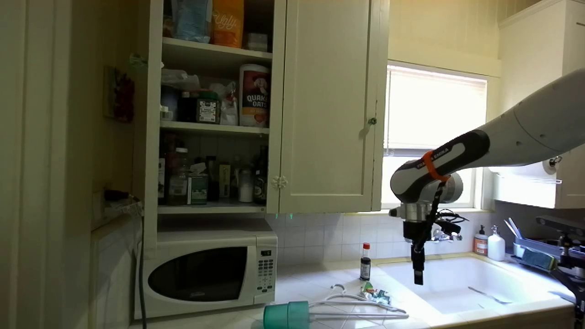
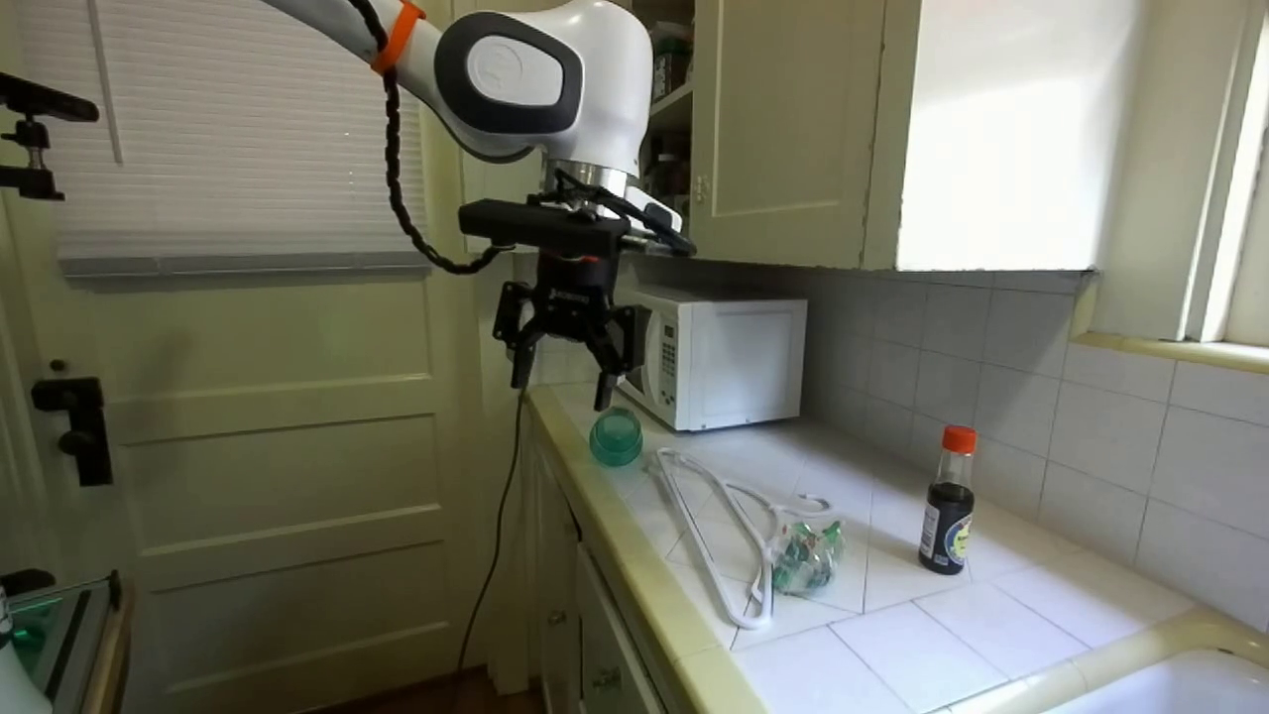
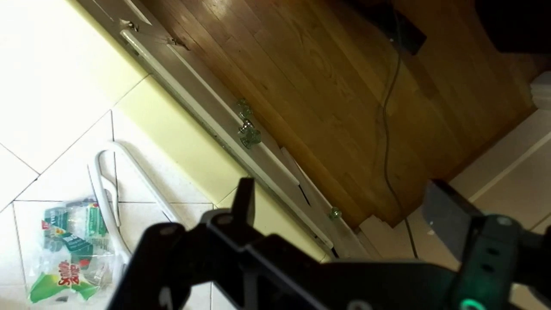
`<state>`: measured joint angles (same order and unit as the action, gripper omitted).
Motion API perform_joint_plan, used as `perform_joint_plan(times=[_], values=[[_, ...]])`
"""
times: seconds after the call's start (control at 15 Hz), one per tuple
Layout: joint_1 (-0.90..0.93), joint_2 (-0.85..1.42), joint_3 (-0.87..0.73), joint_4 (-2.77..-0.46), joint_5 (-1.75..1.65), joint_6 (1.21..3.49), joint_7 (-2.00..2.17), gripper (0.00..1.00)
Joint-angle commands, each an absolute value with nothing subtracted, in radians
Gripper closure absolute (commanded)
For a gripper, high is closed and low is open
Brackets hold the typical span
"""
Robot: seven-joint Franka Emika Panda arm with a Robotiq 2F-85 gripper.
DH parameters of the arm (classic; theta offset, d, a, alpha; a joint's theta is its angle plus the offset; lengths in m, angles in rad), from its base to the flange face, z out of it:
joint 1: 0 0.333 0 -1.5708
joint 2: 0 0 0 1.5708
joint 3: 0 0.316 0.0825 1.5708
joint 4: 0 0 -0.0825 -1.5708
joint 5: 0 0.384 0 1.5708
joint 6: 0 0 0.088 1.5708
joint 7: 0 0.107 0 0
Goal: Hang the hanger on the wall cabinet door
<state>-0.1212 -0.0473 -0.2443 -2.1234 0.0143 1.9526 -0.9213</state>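
The pale hanger (image 1: 356, 315) lies flat on the tiled counter; it also shows in the exterior view (image 2: 699, 540), with its hook toward the wall. In the wrist view the hanger (image 3: 145, 181) is at the left, partly hidden by the gripper. My gripper (image 1: 418, 276) is open and empty, pointing down. In an exterior view the gripper (image 2: 560, 394) hangs above the counter, near its front edge. In the wrist view the gripper (image 3: 341, 183) has its fingers wide apart, with drawer fronts and floor behind them. The cream wall cabinet door (image 1: 327, 105) looks closed; it shows in the exterior views.
A crumpled clear bag (image 2: 808, 557) lies against the hanger. A green cup (image 1: 287, 315) lies near the hanger's far end. A red-capped sauce bottle (image 2: 947, 511) stands by the tiled wall. The microwave (image 2: 744, 357) stands under the open shelves (image 1: 215, 128). A sink (image 1: 457, 274) is beside the counter.
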Motion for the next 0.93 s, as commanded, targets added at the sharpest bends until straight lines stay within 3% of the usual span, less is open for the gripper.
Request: perform_joint_plan(times=[0.0, 0.87], values=[[-0.14, -0.045, -0.225, -2.12, 0.016, 1.95, -0.924, 0.0], [-0.138, 0.198, -0.141, -1.962, -0.074, 2.113, -1.366, 0.0]])
